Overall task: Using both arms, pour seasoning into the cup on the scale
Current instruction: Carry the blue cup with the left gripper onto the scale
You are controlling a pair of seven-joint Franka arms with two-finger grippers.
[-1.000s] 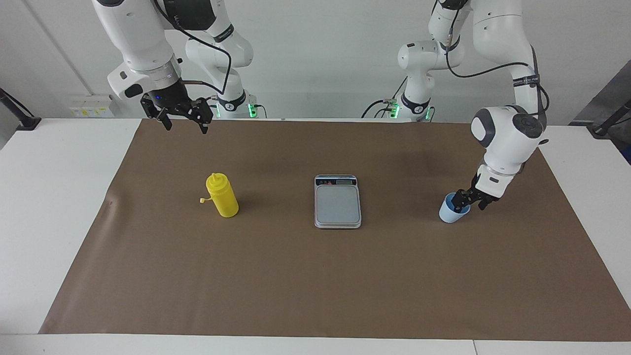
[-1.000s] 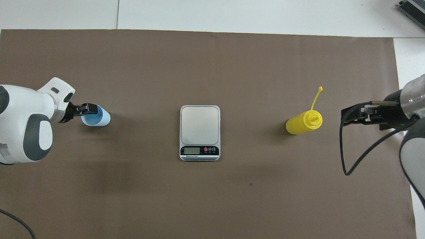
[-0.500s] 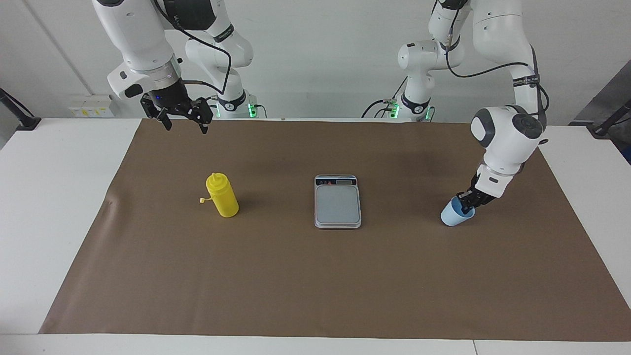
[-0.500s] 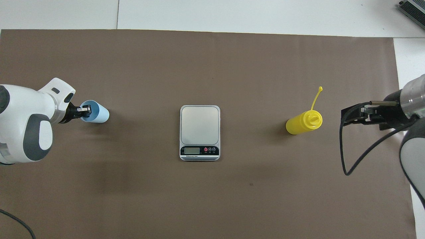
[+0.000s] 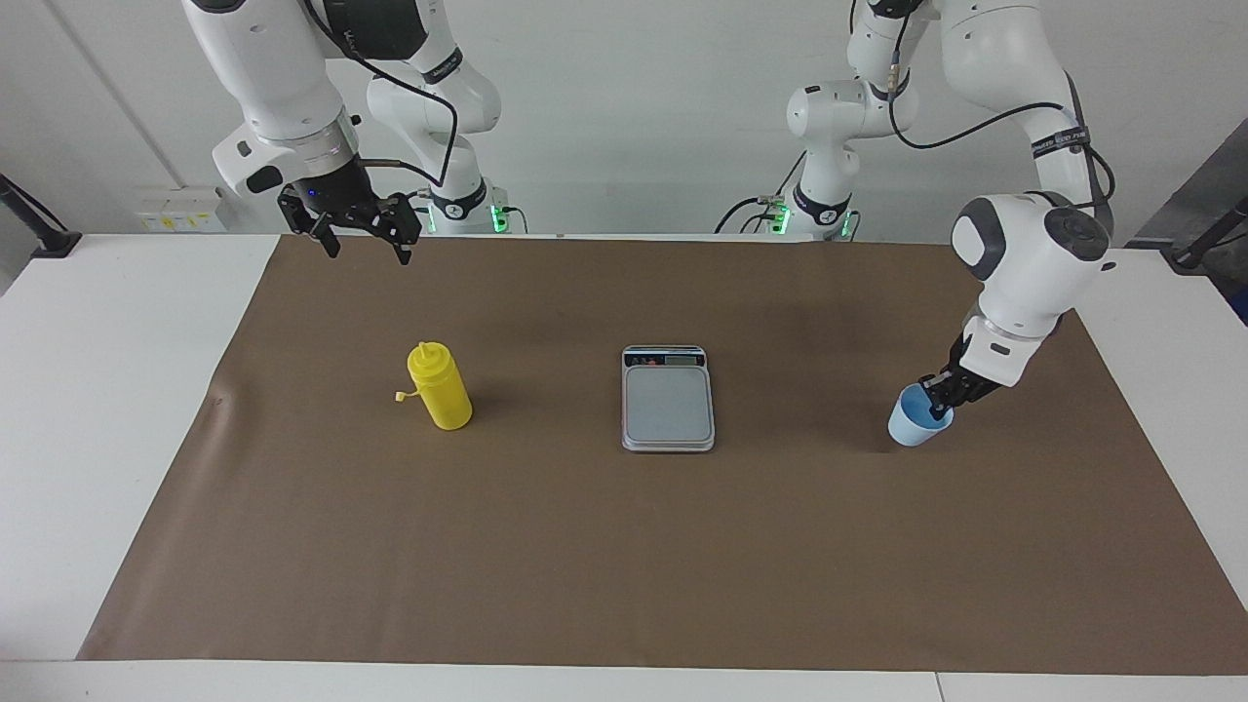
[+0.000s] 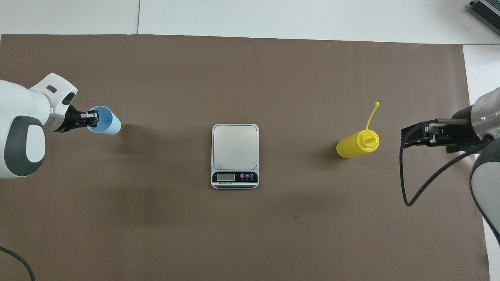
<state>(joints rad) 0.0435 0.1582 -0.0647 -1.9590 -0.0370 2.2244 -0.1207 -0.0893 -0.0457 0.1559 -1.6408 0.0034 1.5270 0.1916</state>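
The light-blue cup [image 5: 915, 426] hangs tilted, a little above the brown mat at the left arm's end of the table. My left gripper [image 5: 941, 398] is shut on its rim, one finger inside. The cup [image 6: 107, 125] and left gripper [image 6: 90, 117] also show in the overhead view. The silver-grey scale [image 5: 668, 400] lies bare at the mat's middle [image 6: 235, 148]. The yellow seasoning bottle [image 5: 441, 388] stands upright toward the right arm's end, its cap tether sticking out [image 6: 357, 143]. My right gripper [image 5: 361, 234] waits open, high over the mat at the right arm's end.
A brown mat [image 5: 624, 546] covers most of the white table [image 5: 107, 390]. The scale's display strip [image 6: 234, 177] faces the robots. Black cables hang from both arms.
My left gripper closed on the cup's rim, then lifted the cup off the mat and carried it slightly toward the left arm's end. The right arm has not moved.
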